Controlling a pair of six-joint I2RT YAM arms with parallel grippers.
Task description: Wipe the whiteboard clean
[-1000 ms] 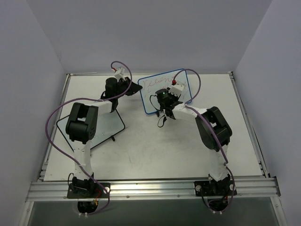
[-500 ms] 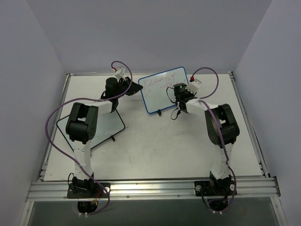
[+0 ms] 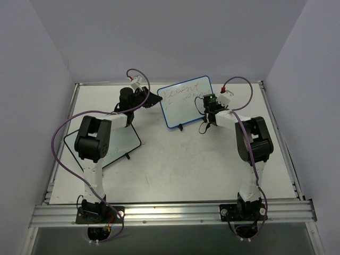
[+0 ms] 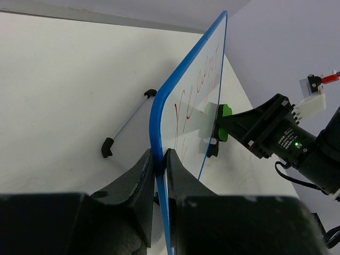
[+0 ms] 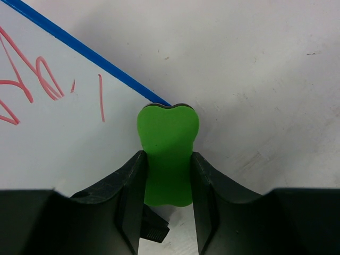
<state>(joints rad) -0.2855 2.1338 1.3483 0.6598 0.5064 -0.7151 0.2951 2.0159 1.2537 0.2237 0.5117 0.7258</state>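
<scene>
So, the whiteboard (image 3: 185, 101) is stood upright near the far edge of the tabletop (image 3: 175, 164), roughly at its middle. Its blue frame is pinched on the left side by the left gripper (image 4: 161, 159), with the jaws closed tight on the rim. A green eraser (image 5: 168, 133) is clamped in the right gripper (image 5: 167, 159) and is pressed against the board's face, right by its right-hand frame. Red scribbles (image 4: 197, 87) are seen across the upper half of the white surface. A black-framed board (image 3: 119, 142) is laid flat toward the left edge, partly under the left arm.
</scene>
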